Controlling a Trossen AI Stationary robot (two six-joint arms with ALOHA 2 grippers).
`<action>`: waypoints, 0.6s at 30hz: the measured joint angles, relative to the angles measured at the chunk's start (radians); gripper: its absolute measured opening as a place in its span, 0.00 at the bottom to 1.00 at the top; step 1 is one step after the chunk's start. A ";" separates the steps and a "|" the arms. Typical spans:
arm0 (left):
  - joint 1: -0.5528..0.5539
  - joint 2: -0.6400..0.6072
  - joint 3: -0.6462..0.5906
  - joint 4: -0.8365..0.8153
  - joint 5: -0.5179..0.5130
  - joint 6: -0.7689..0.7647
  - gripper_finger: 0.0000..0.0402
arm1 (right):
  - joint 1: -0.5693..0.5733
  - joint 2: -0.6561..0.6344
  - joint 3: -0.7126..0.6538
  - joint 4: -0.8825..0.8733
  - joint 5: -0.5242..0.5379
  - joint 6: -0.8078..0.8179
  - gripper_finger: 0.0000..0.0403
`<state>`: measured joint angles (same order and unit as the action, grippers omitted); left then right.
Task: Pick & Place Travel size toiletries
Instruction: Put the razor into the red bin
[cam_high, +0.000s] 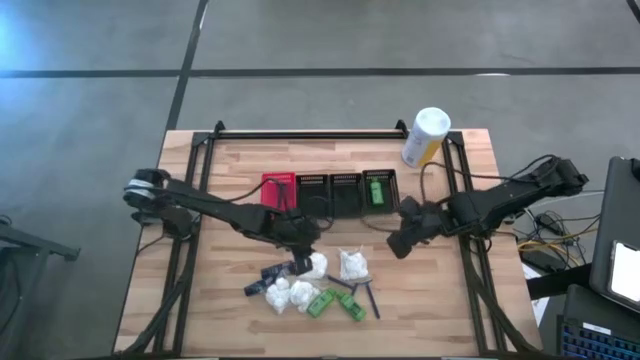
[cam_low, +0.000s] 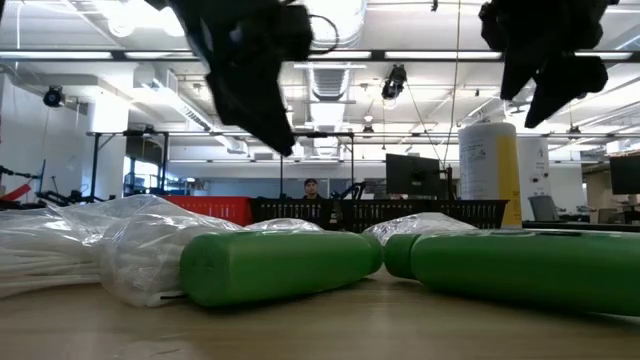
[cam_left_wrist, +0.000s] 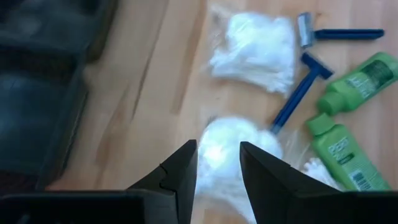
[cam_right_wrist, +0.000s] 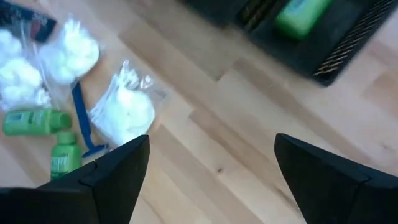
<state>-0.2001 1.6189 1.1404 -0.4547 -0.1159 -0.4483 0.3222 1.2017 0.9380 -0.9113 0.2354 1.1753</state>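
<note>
The travel size toiletries lie in a pile on the wood table near its front edge: white plastic-wrapped bundles (cam_high: 352, 263) (cam_left_wrist: 255, 43), green bottles (cam_high: 335, 303) (cam_left_wrist: 339, 149) and blue razors (cam_left_wrist: 298, 96). One more green bottle (cam_right_wrist: 301, 15) lies in the rightmost black basket (cam_high: 380, 188). My left gripper (cam_high: 302, 265) (cam_left_wrist: 217, 174) hangs open over a white bundle (cam_left_wrist: 224, 146), and the low view shows it well above the table. My right gripper (cam_high: 400, 243) (cam_right_wrist: 211, 168) is open wide over bare wood, to the right of the pile.
A row of small mesh baskets, one red (cam_high: 278, 188) and three black (cam_high: 330, 190), stands across the middle of the table. A tall white-and-yellow canister (cam_high: 425, 135) stands at the far right. Bare wood lies to the left and right of the pile.
</note>
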 joint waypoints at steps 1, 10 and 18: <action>-0.003 -0.020 -0.018 -0.002 -0.006 -0.021 0.31 | 0.010 0.022 -0.002 0.017 -0.013 0.000 0.84; -0.026 -0.224 -0.247 0.016 -0.099 -0.057 0.31 | 0.073 0.216 0.023 0.080 -0.088 0.143 0.75; -0.024 -0.438 -0.464 0.036 -0.098 -0.038 0.31 | 0.106 0.335 0.061 0.227 -0.190 0.314 0.68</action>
<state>-0.2245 1.1809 0.6761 -0.4188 -0.2138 -0.4866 0.4278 1.5363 0.9986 -0.6847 0.0451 1.4888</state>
